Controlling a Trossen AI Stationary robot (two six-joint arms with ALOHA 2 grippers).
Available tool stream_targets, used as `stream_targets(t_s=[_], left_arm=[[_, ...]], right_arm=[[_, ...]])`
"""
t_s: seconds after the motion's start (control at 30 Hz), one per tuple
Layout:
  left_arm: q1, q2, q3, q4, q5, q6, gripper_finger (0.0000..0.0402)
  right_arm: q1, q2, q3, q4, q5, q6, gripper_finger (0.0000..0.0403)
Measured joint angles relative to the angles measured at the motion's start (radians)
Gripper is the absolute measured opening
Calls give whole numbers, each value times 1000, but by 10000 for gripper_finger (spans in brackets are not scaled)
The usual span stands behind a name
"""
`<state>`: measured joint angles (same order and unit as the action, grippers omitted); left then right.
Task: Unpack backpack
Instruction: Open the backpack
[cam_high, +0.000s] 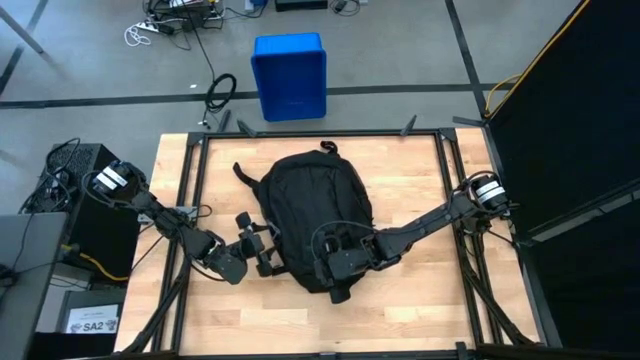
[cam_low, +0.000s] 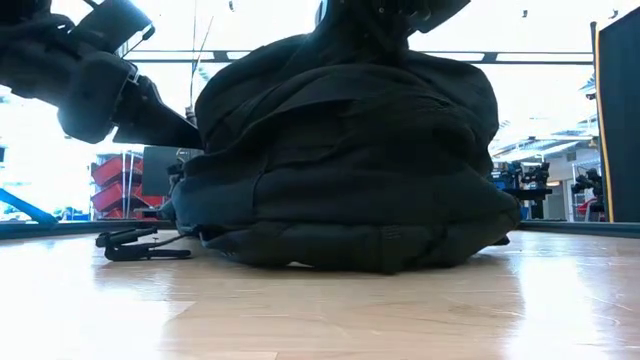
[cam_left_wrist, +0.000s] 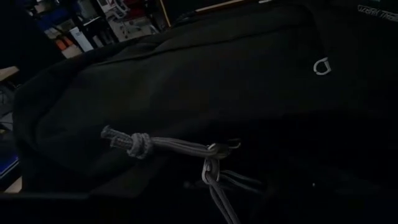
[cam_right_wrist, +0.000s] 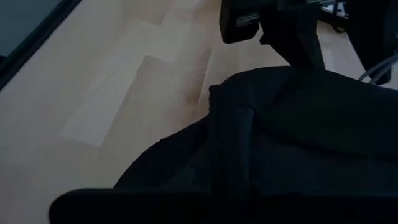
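Right gripper (cam_high: 335, 268) atop backpack (cam_high: 310, 205), fingers hidden; left gripper (cam_high: 262, 248) beside.

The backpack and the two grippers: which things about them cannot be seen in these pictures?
- Contents of the backpack: hidden in every view by its own black fabric.
- Left gripper: in the high view it sits at the backpack's left edge, dark on dark; whether it holds the grey zipper cord cannot be told.
- Right gripper: over the backpack's near end; the arm's own body covers it from above.
- Middle of the backpack's top: hidden in the low view by the right gripper.
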<state>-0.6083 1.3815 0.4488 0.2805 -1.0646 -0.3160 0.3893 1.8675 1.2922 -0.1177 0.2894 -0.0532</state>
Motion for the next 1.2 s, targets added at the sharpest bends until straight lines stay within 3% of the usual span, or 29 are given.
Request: stream_targets(t_s=[0.5, 0.8, 0.97, 1.2], left_arm=[[0, 0, 0, -10, -7, 42, 85], [-2, -2, 1, 1, 35, 56, 76], [3, -2, 2, -176, 41, -109, 76], [3, -2, 1, -276, 104, -270, 76]], right_arm=[[55, -67, 0, -3, 313, -6, 0], [60, -68, 0, -82, 300, 17, 0], [58, -69, 0, -101, 203, 17, 0], [58, -69, 0, -106, 186, 17, 0]])
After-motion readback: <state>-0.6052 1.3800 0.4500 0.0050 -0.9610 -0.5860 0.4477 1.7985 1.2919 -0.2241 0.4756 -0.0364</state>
